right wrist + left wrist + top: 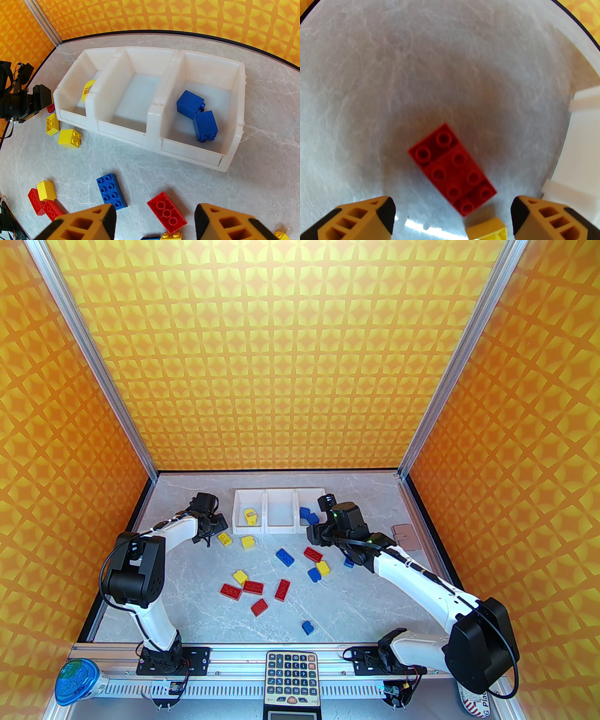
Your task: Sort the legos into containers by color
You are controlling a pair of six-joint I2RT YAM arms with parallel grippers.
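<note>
The containers [279, 514] are three joined white bins [150, 112] at the back of the table. Two blue legos [198, 112] lie in the right bin and a yellow piece [251, 516] in the left; the middle one holds nothing. Red, yellow and blue legos [253, 587] are scattered in front. My left gripper [207, 527] hangs low just left of the bins, open [452, 211], with a red eight-stud lego [452, 171] flat on the table between and just ahead of its fingertips, untouched. My right gripper [316, 533] hovers open [154, 220] in front of the right bin, above a red lego [167, 215].
A yellow lego [487, 230] lies just in front of the red one, and the bin wall [581, 152] is close on the left gripper's right. A pinkish-brown pad [405, 536] sits at the right, a calculator [290, 678] and a blue-lidded cup [75, 683] on the front rail.
</note>
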